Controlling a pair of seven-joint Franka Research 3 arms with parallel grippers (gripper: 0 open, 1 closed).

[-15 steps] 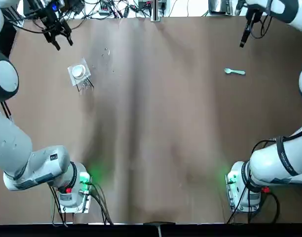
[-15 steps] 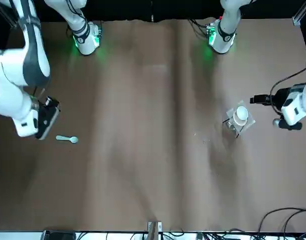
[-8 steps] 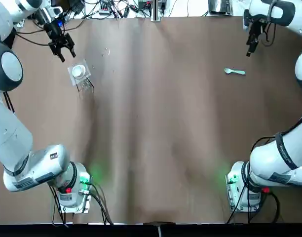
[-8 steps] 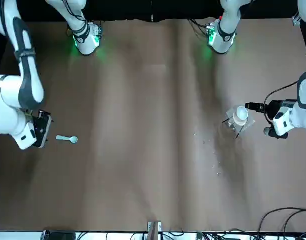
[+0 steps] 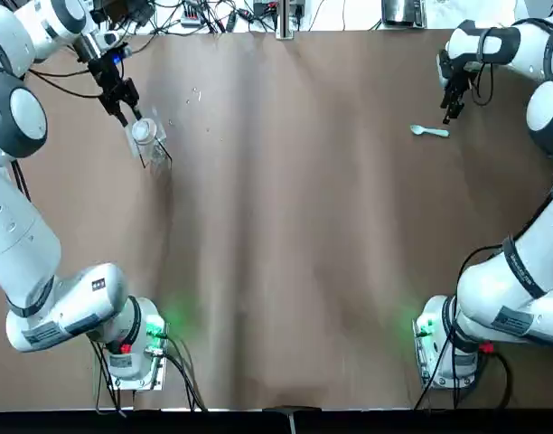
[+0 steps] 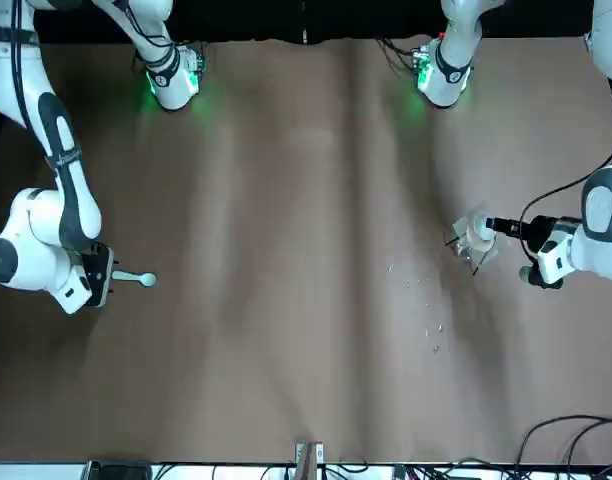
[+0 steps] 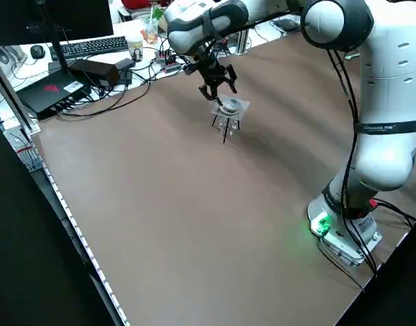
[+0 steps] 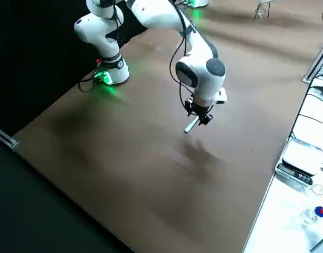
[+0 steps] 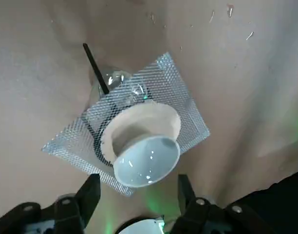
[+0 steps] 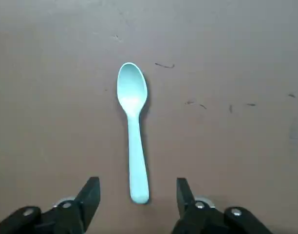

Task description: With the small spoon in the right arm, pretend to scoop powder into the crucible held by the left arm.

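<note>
A small white crucible (image 5: 144, 132) sits on a wire mesh (image 9: 178, 92) atop a little tripod stand at the table's far left. My left gripper (image 5: 123, 99) is open just beside it; in the left wrist view the crucible (image 9: 145, 158) lies between the spread fingers (image 9: 90, 192) without touching them. A pale mint spoon (image 5: 429, 132) lies flat on the table at the far right. My right gripper (image 5: 453, 108) hovers open at its handle end, and the right wrist view shows the spoon (image 10: 134, 131) centred ahead of the gap.
Cables and desk gear line the table's far edge (image 5: 213, 14). A few specks (image 5: 197, 93) lie near the stand. The arm bases with green lights (image 5: 136, 348) (image 5: 444, 344) stand at the near edge. A scale (image 8: 301, 158) sits off the table's side.
My left gripper has moved in from the far left corner to the crucible. My right gripper has come down and in toward the spoon's handle. Spoon and crucible have not moved.
</note>
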